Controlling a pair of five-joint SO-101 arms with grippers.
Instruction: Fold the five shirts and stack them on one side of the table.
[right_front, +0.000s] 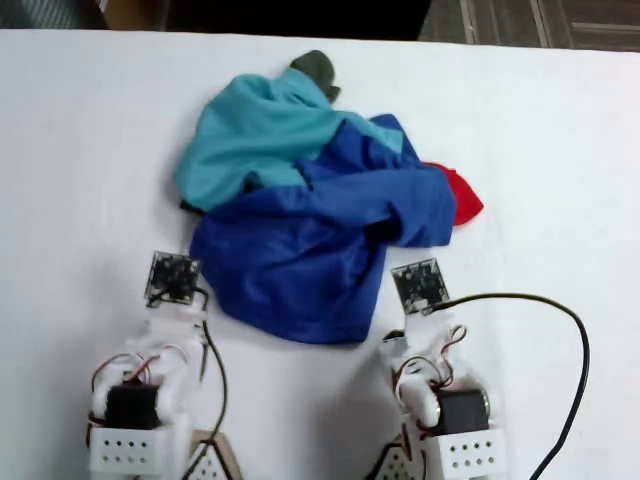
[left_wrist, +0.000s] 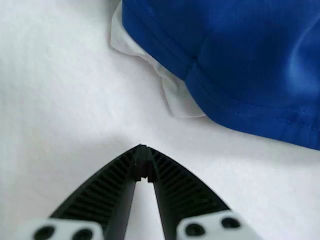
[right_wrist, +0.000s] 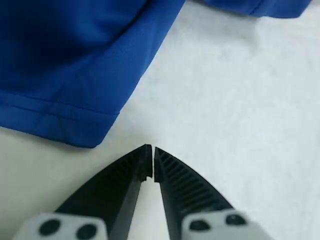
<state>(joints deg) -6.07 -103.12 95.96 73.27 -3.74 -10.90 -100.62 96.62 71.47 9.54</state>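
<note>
White table (right_front: 80, 150) holds a crumpled shirt pile (right_front: 300, 250).

The blue shirt (right_front: 310, 250) is smooth cloth with a faint sheen; the teal shirt (right_front: 255, 130) is matt cloth. The table (right_front: 560, 150) is matt white and finely grained. My left gripper (left_wrist: 144, 150) and right gripper (right_wrist: 152, 150) are ribbed black plastic.

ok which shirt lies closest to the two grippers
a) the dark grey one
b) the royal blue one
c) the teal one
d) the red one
b: the hem of the royal blue shirt lies just ahead of the left gripper and the right gripper, while the teal shirt, red shirt and dark grey shirt sit farther back.
</note>
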